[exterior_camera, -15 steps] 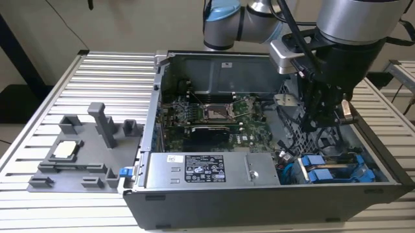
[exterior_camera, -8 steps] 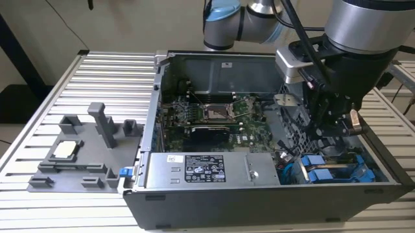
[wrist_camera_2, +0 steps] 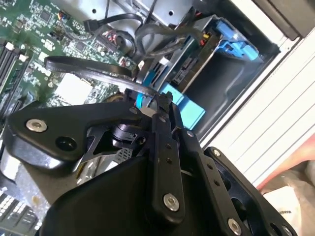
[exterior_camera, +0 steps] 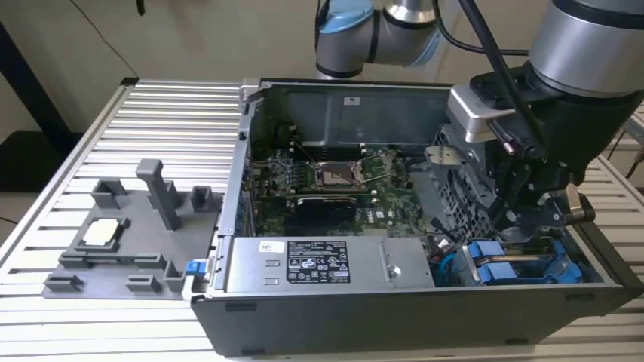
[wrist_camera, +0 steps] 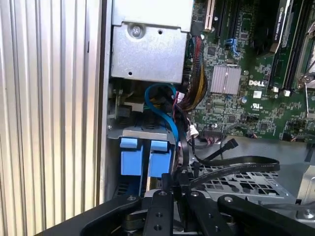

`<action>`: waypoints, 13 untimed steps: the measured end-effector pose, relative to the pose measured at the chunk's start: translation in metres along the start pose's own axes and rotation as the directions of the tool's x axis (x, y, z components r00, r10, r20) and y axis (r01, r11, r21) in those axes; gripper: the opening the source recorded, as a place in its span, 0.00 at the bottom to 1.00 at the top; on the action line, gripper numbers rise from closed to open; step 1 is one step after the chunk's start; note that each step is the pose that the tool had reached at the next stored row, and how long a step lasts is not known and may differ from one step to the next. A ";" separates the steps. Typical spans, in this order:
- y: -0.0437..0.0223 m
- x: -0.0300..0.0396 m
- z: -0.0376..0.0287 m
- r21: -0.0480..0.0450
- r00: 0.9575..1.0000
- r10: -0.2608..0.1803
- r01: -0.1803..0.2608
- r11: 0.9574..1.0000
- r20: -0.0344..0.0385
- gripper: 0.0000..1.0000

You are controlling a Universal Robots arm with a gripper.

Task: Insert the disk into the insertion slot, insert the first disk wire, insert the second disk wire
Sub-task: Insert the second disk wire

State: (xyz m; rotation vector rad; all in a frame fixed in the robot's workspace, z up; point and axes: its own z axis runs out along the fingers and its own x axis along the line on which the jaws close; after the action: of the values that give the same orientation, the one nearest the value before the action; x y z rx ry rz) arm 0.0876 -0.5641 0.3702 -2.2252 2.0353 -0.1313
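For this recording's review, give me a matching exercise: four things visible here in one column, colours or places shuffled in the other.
Things:
1. carrier frames
2. motherboard
3. fixture tray
4. end effector

Descriptions:
A. green, inside the case
B. bright blue, side by side in the drive bay
C. black, down over the drive bay
D. grey, on the slatted table outside the case

Pairs: 1-B, 2-A, 3-D, 4-C

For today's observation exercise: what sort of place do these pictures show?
Probably a robotics lab test bench: an open computer case lies on a slatted aluminium table, a grey fixture tray beside it, with the robot arm reaching in.
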 end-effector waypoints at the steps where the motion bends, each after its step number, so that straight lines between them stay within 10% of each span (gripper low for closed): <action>1: -0.0024 0.0017 0.0004 -0.001 1.000 0.000 0.000 1.000 0.001 0.16; 10: -0.0162 0.0189 0.0029 -0.016 1.000 0.002 -0.002 1.000 0.010 0.16; 13: -0.0161 0.0199 0.0033 -0.013 0.999 0.009 -0.009 1.000 0.048 0.16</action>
State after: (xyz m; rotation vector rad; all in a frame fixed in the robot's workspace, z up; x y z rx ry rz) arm 0.1057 -0.5824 0.3689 -2.2045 2.0272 -0.0638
